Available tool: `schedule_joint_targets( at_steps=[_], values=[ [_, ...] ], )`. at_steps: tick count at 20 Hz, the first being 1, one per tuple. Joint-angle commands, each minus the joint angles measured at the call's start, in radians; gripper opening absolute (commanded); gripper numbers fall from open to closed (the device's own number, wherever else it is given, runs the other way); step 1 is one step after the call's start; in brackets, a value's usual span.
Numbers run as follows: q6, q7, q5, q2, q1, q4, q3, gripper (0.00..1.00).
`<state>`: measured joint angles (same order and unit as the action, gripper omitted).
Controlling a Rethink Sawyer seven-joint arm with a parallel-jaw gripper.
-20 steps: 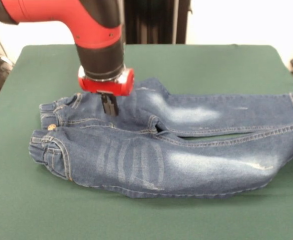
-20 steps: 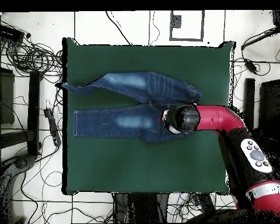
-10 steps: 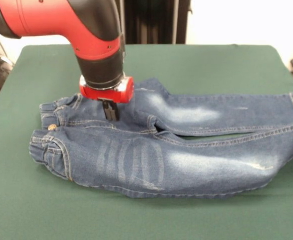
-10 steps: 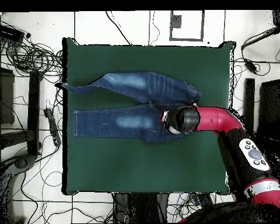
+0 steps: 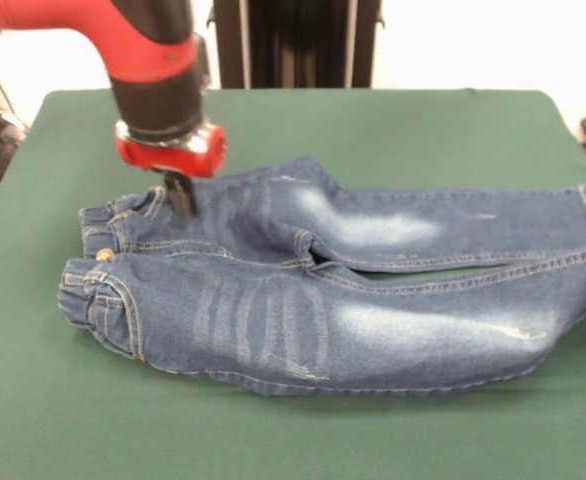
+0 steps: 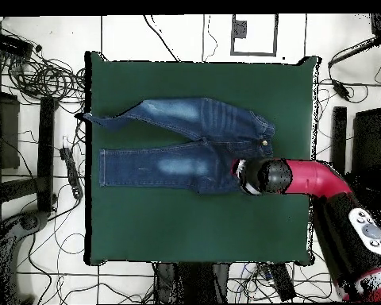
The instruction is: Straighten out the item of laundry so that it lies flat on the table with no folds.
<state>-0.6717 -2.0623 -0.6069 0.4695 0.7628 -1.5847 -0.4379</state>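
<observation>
We see the gripper (image 5: 180, 196), jaws closed, at the waistband end of the jeans (image 5: 353, 290), whose long axis parallels the table's (image 5: 393, 120) far edge.

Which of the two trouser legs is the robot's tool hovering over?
The far leg of the jeans, the one with its hem lying square. The tool hangs above its waistband end, not the nearer leg.

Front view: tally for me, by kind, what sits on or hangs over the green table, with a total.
Clothing: 1, a small pair of blue denim jeans with faded whitish patches
Table covering: 1, the dark green felt-like table
Robot parts: 1, the red and black arm's hand, over the jeans' waist end
Total: 3
</observation>
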Motion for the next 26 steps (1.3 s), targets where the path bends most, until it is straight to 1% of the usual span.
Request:
schedule_joint_targets(
  at_steps=[1,5,8,10,14,16,19,20,21,23,26],
  values=[
    [-0.041,0.211,-0.041,0.061,0.032,-0.111,-0.028,0.00],
    [-0.037,0.201,-0.059,0.028,0.031,-0.096,-0.033,0.00],
    [0.003,0.192,-0.089,-0.029,0.022,-0.078,-0.031,0.00],
    [0.002,0.181,-0.101,-0.019,0.000,-0.077,-0.030,0.00],
    [0.022,0.082,-0.078,-0.002,-0.035,-0.109,-0.030,0.00],
    [0.007,0.086,-0.057,-0.021,-0.030,-0.101,-0.046,0.00],
    [0.023,0.107,-0.067,-0.039,-0.024,-0.085,-0.052,0.00],
    [0.042,0.097,-0.068,-0.044,-0.022,-0.083,-0.050,0.00],
    [0.011,0.097,-0.063,-0.045,-0.031,-0.080,-0.039,0.00],
    [0.016,0.076,-0.052,-0.038,-0.035,-0.101,-0.036,0.00],
    [0.004,0.018,-0.044,-0.020,-0.066,-0.118,-0.007,0.00]
  ],
)
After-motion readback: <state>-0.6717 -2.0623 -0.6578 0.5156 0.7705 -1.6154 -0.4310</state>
